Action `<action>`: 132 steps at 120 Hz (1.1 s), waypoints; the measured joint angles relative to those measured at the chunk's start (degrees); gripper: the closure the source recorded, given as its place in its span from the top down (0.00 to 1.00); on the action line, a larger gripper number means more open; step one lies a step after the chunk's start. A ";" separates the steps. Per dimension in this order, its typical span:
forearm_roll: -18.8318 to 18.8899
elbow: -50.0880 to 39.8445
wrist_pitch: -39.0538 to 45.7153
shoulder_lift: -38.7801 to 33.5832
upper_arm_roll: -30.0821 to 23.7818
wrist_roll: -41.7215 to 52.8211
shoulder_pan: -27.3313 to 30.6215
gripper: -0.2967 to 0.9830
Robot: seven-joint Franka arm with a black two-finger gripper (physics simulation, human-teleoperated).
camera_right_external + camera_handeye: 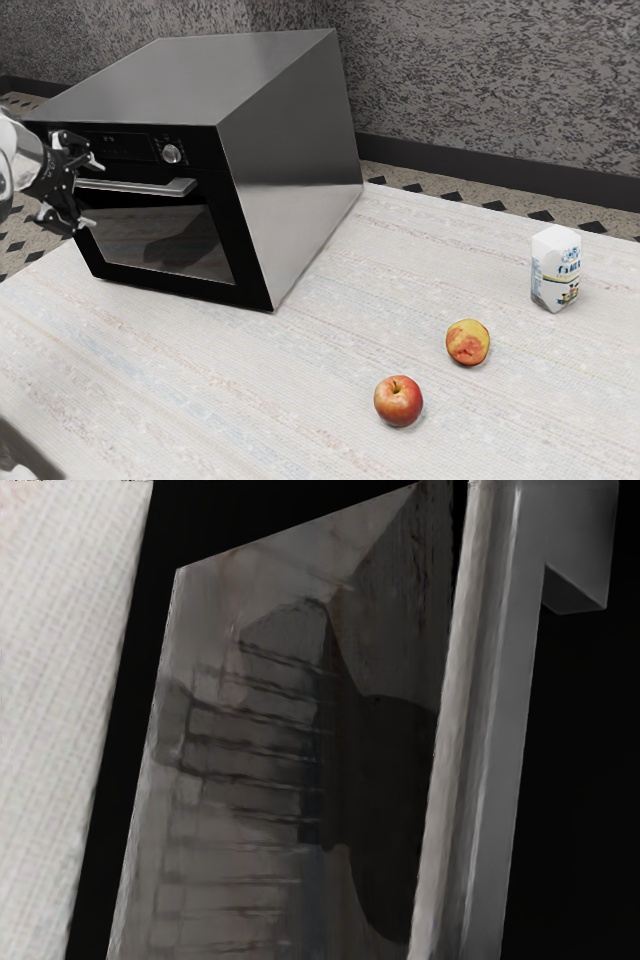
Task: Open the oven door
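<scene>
At the exterior view's left, my gripper point(92, 193) stands open at the oven door's front, one fingertip higher and the other lower than the near-horizontal door handle point(150, 186). No contact between fingers and handle can be made out. The oven door point(170, 284) is closed, flush with the black front. In the wrist view the metal handle point(472, 740) runs as a long bar close under my hand, beside the dark door glass point(270, 780), which carries reflections.
The oven's steel body point(290, 180) stands on the pale table point(300, 400). A round knob point(172, 154) sits above the handle. Farther toward the exterior view's right are a red apple point(398, 401), a yellow-red fruit point(468, 342) and a milk carton point(556, 268).
</scene>
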 joint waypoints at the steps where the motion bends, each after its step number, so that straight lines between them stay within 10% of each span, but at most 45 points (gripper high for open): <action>1: 0.01 -0.02 0.06 0.06 -0.01 -0.08 0.04 0.77; 44: -0.08 -1.54 1.98 2.26 -0.10 -2.52 0.14 0.77; 97: -1.45 -40.62 1.62 -41.52 -2.10 -4.18 6.34 0.77; 113: 6.39 -10.72 -18.50 -28.45 -13.00 -4.86 -5.74 0.76; 122: 13.59 10.76 -32.18 -12.30 -8.10 -4.37 -23.32 0.76; 132: 15.59 19.27 -43.91 -6.39 -5.58 -3.19 -29.95 0.77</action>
